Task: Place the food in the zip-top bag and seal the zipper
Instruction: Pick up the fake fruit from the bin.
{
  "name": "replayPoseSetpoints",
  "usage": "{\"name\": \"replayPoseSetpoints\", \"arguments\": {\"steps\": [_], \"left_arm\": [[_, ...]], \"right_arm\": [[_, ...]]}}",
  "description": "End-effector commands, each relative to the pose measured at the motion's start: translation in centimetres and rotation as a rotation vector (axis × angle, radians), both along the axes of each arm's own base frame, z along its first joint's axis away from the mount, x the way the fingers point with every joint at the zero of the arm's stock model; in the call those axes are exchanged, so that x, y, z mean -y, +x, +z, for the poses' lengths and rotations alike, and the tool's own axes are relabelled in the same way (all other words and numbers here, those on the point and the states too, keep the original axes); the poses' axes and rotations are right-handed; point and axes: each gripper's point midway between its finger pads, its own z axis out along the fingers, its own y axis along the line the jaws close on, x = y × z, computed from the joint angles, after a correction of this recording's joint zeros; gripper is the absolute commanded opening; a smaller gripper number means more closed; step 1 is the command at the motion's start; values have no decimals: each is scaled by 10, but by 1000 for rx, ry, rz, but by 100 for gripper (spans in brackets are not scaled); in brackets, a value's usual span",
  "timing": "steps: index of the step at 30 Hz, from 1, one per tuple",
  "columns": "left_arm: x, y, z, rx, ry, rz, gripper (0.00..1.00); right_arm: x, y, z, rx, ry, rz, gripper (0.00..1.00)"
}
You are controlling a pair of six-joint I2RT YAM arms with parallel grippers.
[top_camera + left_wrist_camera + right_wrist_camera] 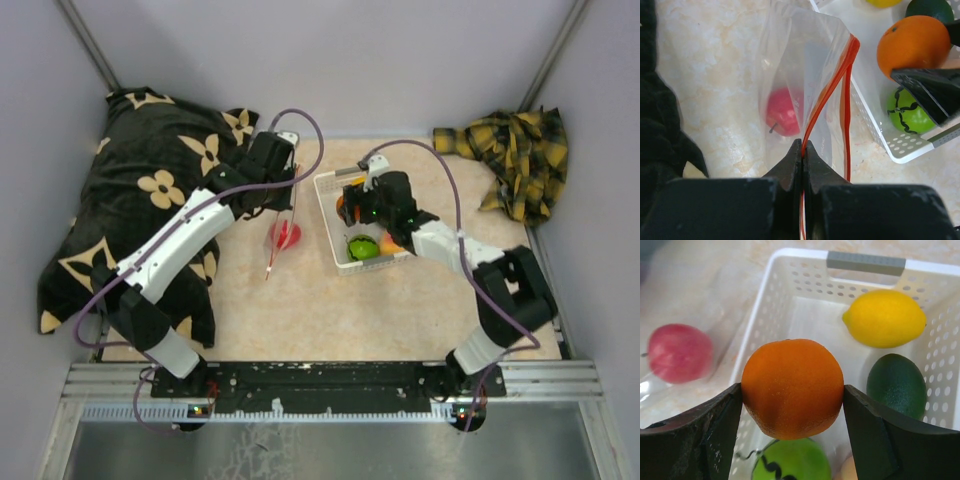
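Note:
My left gripper (804, 146) is shut on the red-orange zipper (832, 85) of the clear zip-top bag (795, 65) and holds its mouth up; it also shows from above (285, 170). A red apple (782, 112) lies inside the bag. My right gripper (792, 390) is shut on the orange (792, 385) and holds it above the white basket (790, 270). In the basket lie the yellow lemon (885, 317), the dark green avocado (897, 385), the green toy watermelon (797, 460) and a sliver of the peach (847, 470).
The basket (325, 215) stands right of the bag (283, 235) on the beige table. A black flowered cloth (130, 200) lies at the left, under the left arm. A yellow plaid cloth (515, 150) lies at the back right.

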Motion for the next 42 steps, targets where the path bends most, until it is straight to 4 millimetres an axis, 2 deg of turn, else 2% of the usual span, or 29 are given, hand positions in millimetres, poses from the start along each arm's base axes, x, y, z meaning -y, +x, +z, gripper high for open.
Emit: {"name": "replayPoseSetpoints", "arguments": {"steps": [1,2,7,11,15,19,23,32,35,39,42], "left_arm": [[-7,1,12,53,-5,18,0],[-8,1,11,53,-4,19,0],[-7,1,4,41,1,10,0],[-7,0,2,37,1,7,0],[-7,-1,4,40,-5,5,0],[-7,-2,4,41,-9,2,0],[-7,-3,4,40,-13,-1,0],[-5,-4,5,39,-23,-12,0],[-4,-4,4,36,-27,-17,0],[-3,-5,4,33,-28,-23,0],[-3,-4,7,39,-28,-25,0]], "right_arm": [[6,33,-7,-15,-101,-65,57],[5,36,-24,-59,-127,-67,57],[10,39,-56,-171,-206,-92,60],[12,39,-74,-238,-253,-93,65],[10,40,-81,-277,-273,-83,75],[7,44,-81,-290,-283,-74,83],[3,48,-84,-305,-292,-62,86],[-4,55,-80,-289,-285,-53,87],[-4,57,-84,-299,-294,-57,86],[-3,57,-83,-296,-300,-54,77],[-5,53,-63,-253,-272,-36,68]]}}
